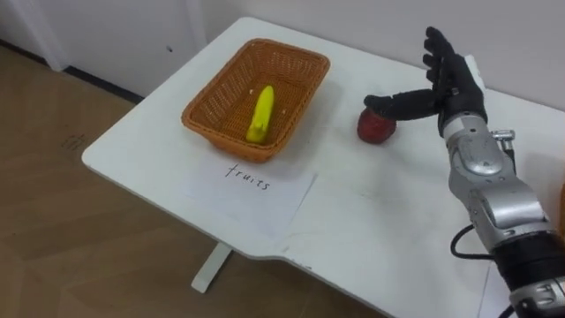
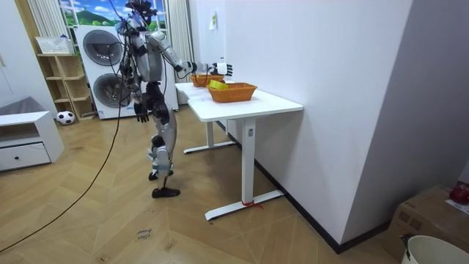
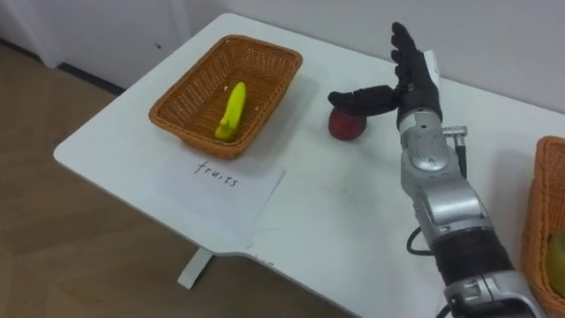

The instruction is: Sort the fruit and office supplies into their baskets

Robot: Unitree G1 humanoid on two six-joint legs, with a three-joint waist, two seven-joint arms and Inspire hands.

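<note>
The red apple (image 1: 376, 126) sits on the white table (image 1: 388, 203), right of the fruit basket and apart from it, with bare tabletop between them. It is round and glossy, with a small dimple at the top.

The right hand (image 1: 450, 84) is at the apple. Its fingers are straight and point up and away, and the thumb reaches out sideways across the top of the fruit. Nothing is grasped; whether the thumb touches the skin cannot be told. The metal forearm runs in from the near right.

The fruit basket (image 1: 205, 97) is rectangular, woven orange-brown wicker with sloping walls. It holds one yellow banana (image 1: 261, 113) lying lengthwise on the basket floor. Just in front of the basket, at the near edge of the table, lies a flat white paper sheet (image 1: 252, 190) with a handwritten word on it.

At the far right a second wicker basket (image 3: 540, 212) is cut by the picture edge; its contents cannot be made out.

From the room view the robot stands upright at the table's long side, on a herringbone wood floor. The left hand (image 2: 139, 111) hangs beside the hip — its fingers are too small to read. Behind the robot stand stacked washing machines (image 2: 102, 51).
</note>
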